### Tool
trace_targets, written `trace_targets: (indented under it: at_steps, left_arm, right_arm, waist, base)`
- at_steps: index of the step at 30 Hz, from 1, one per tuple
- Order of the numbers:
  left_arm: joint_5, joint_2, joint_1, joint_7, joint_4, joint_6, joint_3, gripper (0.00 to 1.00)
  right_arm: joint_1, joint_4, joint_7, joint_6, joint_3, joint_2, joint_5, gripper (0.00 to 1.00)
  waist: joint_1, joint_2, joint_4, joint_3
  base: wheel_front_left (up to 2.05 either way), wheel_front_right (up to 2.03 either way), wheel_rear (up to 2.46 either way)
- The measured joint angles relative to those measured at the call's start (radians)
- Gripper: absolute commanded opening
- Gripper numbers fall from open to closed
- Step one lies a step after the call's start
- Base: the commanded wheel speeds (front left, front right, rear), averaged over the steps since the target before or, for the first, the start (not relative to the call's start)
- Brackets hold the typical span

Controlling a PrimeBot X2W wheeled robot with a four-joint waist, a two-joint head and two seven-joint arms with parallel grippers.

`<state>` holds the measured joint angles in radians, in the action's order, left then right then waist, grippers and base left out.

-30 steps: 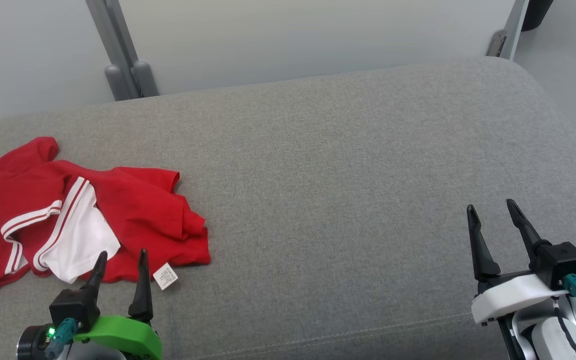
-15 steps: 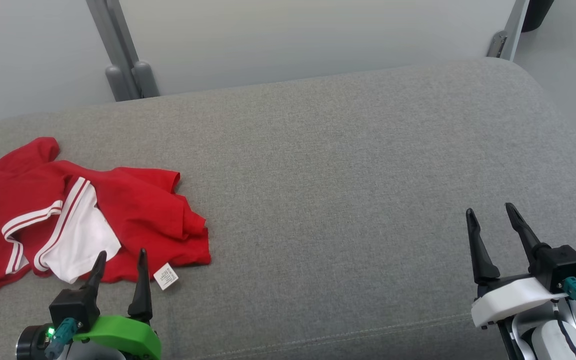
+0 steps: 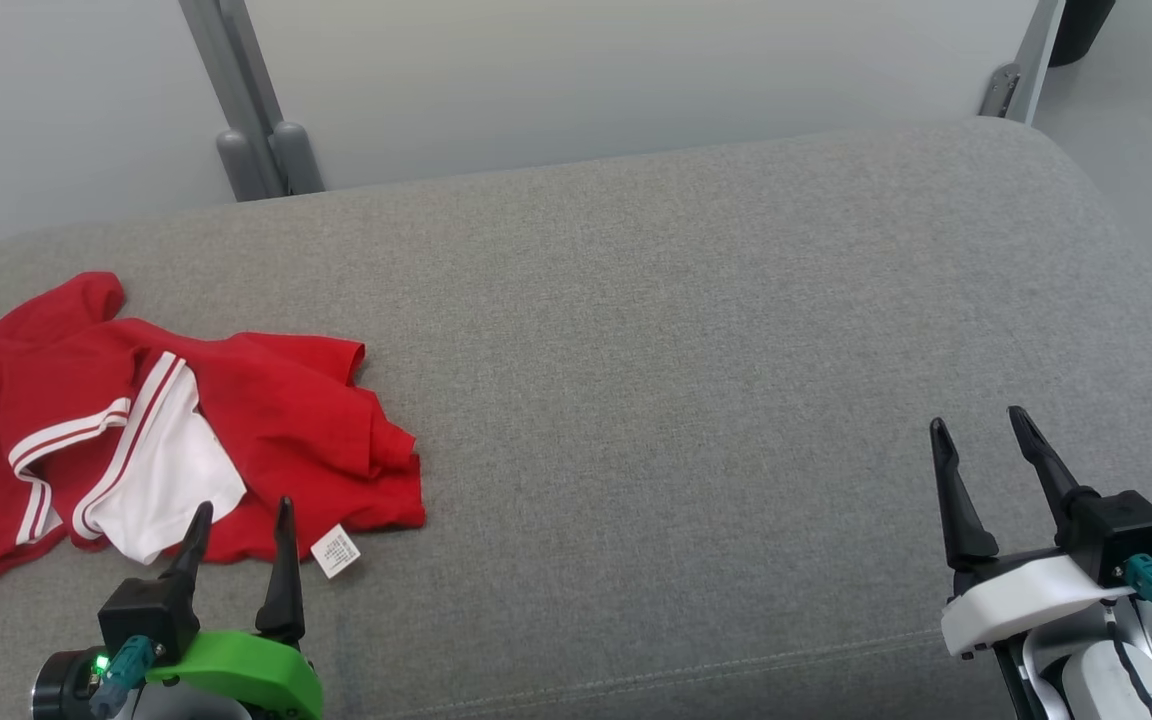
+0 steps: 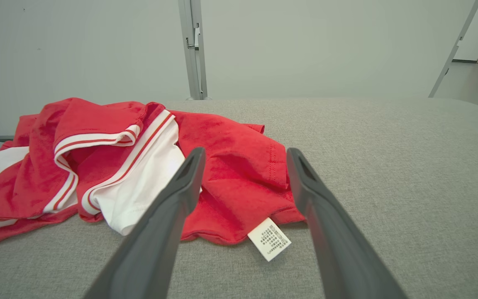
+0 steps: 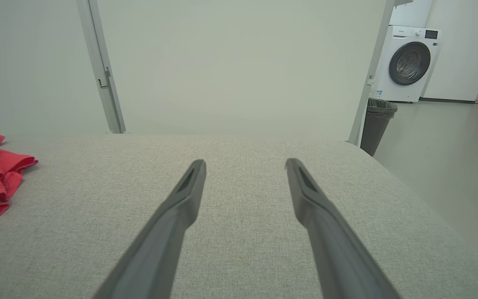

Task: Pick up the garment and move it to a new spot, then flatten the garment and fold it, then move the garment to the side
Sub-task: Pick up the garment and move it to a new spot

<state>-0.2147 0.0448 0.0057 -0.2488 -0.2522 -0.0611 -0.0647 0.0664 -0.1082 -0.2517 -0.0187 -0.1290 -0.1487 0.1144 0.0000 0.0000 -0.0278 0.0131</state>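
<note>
Just beyond the spread fingertips of the left gripper [image 3: 242, 505], in the head view, lies the crumpled garment [image 3: 286, 430]; the right gripper [image 3: 976, 418], equally spread, stands well apart. Left wrist view: red hem between the fingers. Pickup seems pending; next, advance and close on cloth.

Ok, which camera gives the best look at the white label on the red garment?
The left wrist view: the label lies close and large below the garment's hem, its print lines visible. The head view shows it small, beside the left gripper. The right wrist view catches the garment's red edge.
</note>
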Motion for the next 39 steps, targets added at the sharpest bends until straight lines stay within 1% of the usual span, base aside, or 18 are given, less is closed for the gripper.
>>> trace_targets:
  at_steps: [8,15,18,22,24,29,31,32,34,38,39]
  left_arm:
    - [0.000,0.000,0.000,0.000,-0.002,-0.001,-0.007,1.00]
    - [0.000,-0.001,-0.002,0.000,-0.001,0.000,-0.013,1.00]
    - [0.000,-0.001,-0.003,0.000,0.002,0.001,-0.013,1.00]
    - [-0.001,-0.001,-0.005,0.000,0.002,0.008,-0.010,1.00]
    - [-0.002,-0.001,-0.005,0.000,0.003,0.015,-0.005,1.00]
    - [-0.002,-0.001,-0.005,0.000,0.007,0.026,0.006,1.00]
    - [-0.003,-0.001,-0.005,0.000,0.008,0.026,0.011,1.00]
    - [-0.009,-0.001,-0.005,0.000,0.010,0.027,0.016,1.00]
    - [-0.010,-0.001,-0.005,0.000,0.012,0.031,0.024,1.00]
    - [-0.011,-0.001,-0.005,0.000,0.016,0.035,0.035,1.00]
    - [-0.011,-0.001,-0.005,0.000,0.018,0.035,0.038,1.00]
  right_arm:
    - [0.007,0.000,0.000,0.000,0.015,0.002,-0.001,1.00]
    - [0.007,0.003,0.000,0.001,0.013,0.002,-0.003,1.00]
    - [0.007,0.004,0.000,0.009,0.013,0.005,-0.004,1.00]
    - [0.007,0.004,0.000,0.010,0.006,0.009,-0.006,1.00]
    - [0.007,0.004,0.000,0.019,-0.001,0.010,-0.008,1.00]
    - [0.007,0.004,0.000,0.030,-0.016,0.017,-0.010,1.00]
    - [0.007,0.004,0.000,0.032,-0.023,0.020,-0.012,1.00]
    - [0.007,0.004,0.000,0.037,-0.033,0.022,-0.019,1.00]
    - [0.006,0.003,0.000,0.044,-0.041,0.024,-0.019,1.00]
    - [0.004,0.000,0.000,0.047,-0.054,0.030,-0.027,1.00]
    - [0.004,-0.001,0.000,0.053,-0.058,0.031,-0.028,1.00]
  waist:
    - [0.0000,0.0000,0.013,0.001]
    - [0.0000,0.0000,0.052,-0.002]
    - [0.0000,0.0000,0.076,-0.002]
    - [0.0000,0.0000,0.114,-0.002]
    - [0.0000,0.0000,0.136,-0.002]
    - [0.0000,0.0000,0.197,-0.002]
    - [0.0000,0.0000,0.222,-0.003]
    - [0.0000,0.0000,0.248,-0.003]
    - [0.0000,0.0000,0.273,-0.004]
    - [0.0000,0.0000,0.321,-0.005]
    - [0.0000,0.0000,0.332,-0.005]
  base:
    - [0.00,0.00,0.00]
    - [0.00,0.00,0.00]
    - [0.00,0.00,0.00]
    - [0.00,0.00,0.00]
    - [0.00,0.00,0.00]
    - [0.00,0.00,0.00]
    - [0.00,0.00,0.00]
    - [0.00,0.00,0.00]
    - [0.00,0.00,0.00]
    - [0.00,0.00,0.00]
    - [0.00,0.00,0.00]
